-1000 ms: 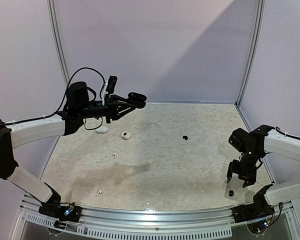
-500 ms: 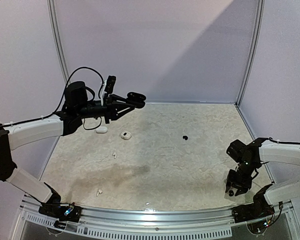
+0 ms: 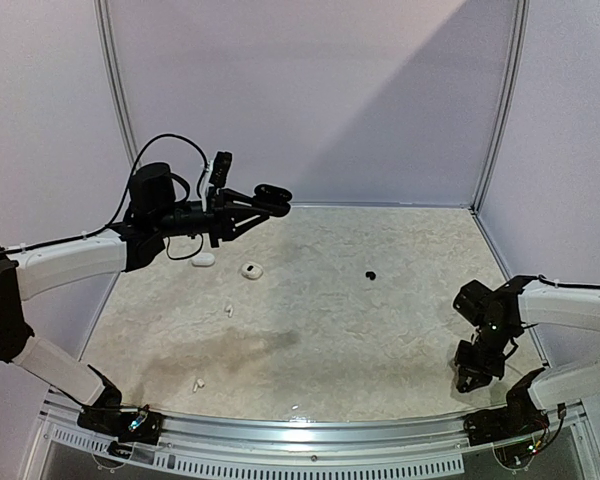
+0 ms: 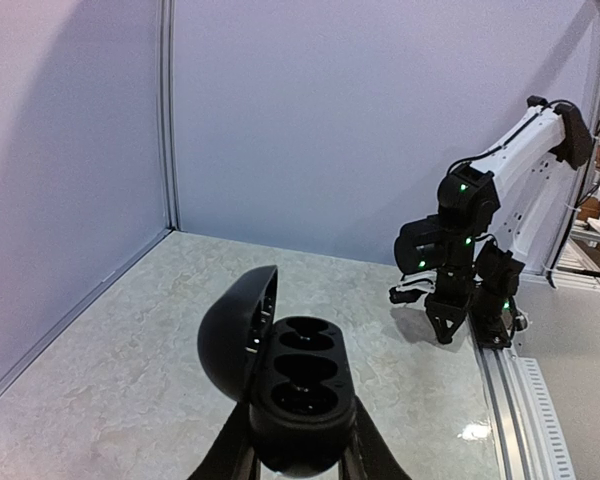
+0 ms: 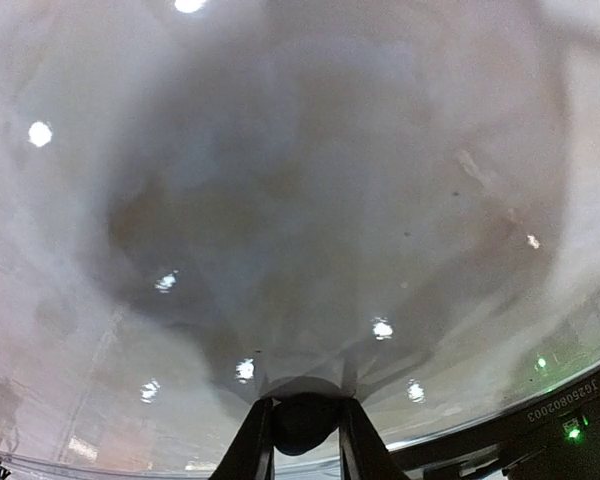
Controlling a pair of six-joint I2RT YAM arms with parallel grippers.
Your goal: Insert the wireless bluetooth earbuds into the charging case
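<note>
My left gripper (image 3: 268, 201) is raised over the table's back left and is shut on the black charging case (image 3: 273, 193). In the left wrist view the charging case (image 4: 300, 385) has its lid swung open to the left and both sockets empty, with the left gripper (image 4: 300, 455) clamped round its base. My right gripper (image 3: 469, 378) is down at the table's front right. In the right wrist view a black earbud (image 5: 302, 412) sits between the right gripper (image 5: 302, 430), both fingers against it. Another black earbud (image 3: 370, 274) lies mid-table.
Two white earbuds (image 3: 228, 310) (image 3: 196, 383) lie on the left half of the marbled table (image 3: 320, 330). Two white cases (image 3: 251, 270) (image 3: 203, 259) sit at the back left. Walls enclose three sides and a metal rail (image 3: 310, 425) runs along the front.
My right gripper dropped to the table over the black earbud at the front right and its fingers closed in on it. The left arm and the case held still.
</note>
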